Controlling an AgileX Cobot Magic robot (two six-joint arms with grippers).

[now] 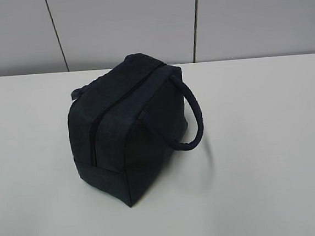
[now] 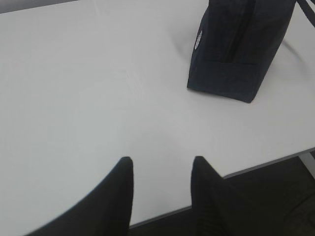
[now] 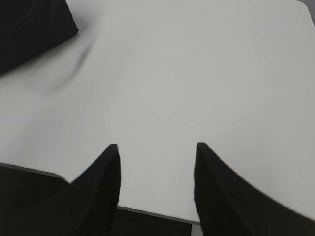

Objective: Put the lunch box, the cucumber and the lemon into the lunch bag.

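Currently, taken one view after another:

Exterior view, lunch bag: the lunch bag (image 1: 128, 126) stands upright near the middle of the white surface (image 1: 271, 157), somewhat closer to its far edge, turned so one bottom corner points toward the near edge.
Exterior view, zipper: a dark zipper line (image 1: 100, 120) runs along the top and down the bag's left end; it looks closed along the part that shows.
Exterior view, handles: one loop handle (image 1: 193, 120) hangs off the right side, its lower bend in the air above the surface; a bit of the other handle (image 1: 81, 92) sticks out behind the left top edge.
Exterior view, backdrop: a pale panelled wall (image 1: 121, 22) rises behind the far edge.
Exterior view, hands and other items: neither hand shows; lunch box, cucumber and lemon are not visible.

Left wrist view, left hand: the left hand (image 2: 161, 164) hovers over the near edge of the surface, its two dark fingers apart with nothing between them.
Left wrist view, lunch bag: well apart from the hand, at the upper right; a small white round logo (image 2: 198, 40) shows on one side, and the zipper runs down the end.

Right wrist view, right hand: the right hand (image 3: 156, 150) hangs above the surface close to its edge, fingers partly open, holding nothing.
Right wrist view, lunch bag: only a dark corner shows at the upper left, well apart from the hand.
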